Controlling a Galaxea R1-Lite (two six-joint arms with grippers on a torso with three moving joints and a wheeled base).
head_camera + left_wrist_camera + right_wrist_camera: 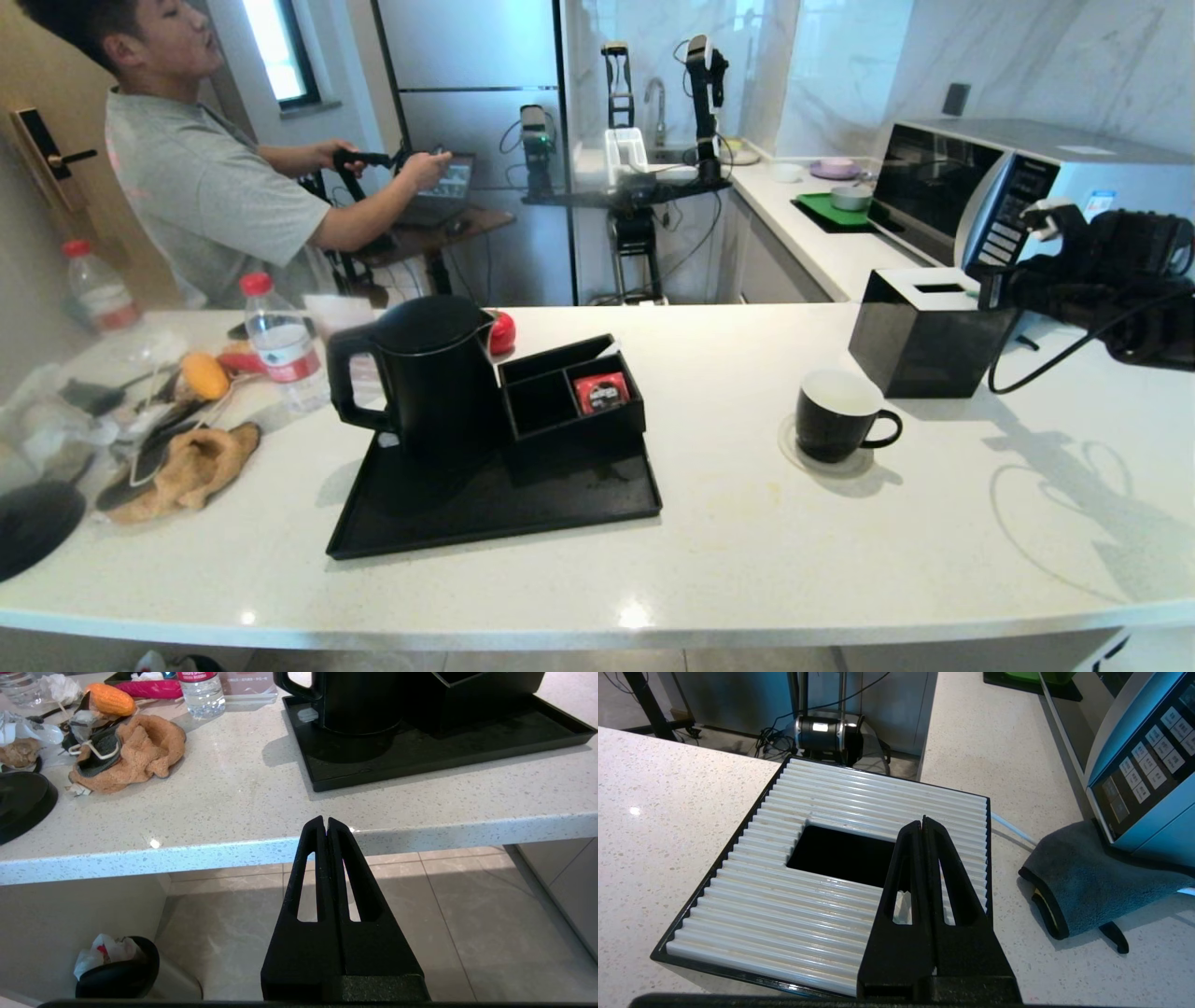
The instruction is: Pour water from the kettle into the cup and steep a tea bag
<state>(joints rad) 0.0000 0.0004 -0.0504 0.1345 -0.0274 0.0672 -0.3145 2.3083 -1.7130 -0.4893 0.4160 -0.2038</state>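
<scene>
The tall black kettle (429, 373) stands upright on the left of a black tray (485, 518), handle to the left; its lower body (359, 704) shows in the left wrist view. The black cup (836, 415), white inside, sits on a round coaster to the right of the tray, handle pointing right. A red tea bag is in view. My left gripper (325, 820) is shut and empty, hanging in front of the counter edge (233, 854) and above its top. My right gripper (922, 821) is shut and empty, above the black tissue box (831, 868).
A black organizer (569, 392) on the tray holds the red tea bag. The tissue box (924, 336) stands behind the cup, with a microwave (1008, 187) and a grey cloth (1087, 877) beyond. A red-capped bottle (280, 345) and an orange cloth (191, 467) clutter the left.
</scene>
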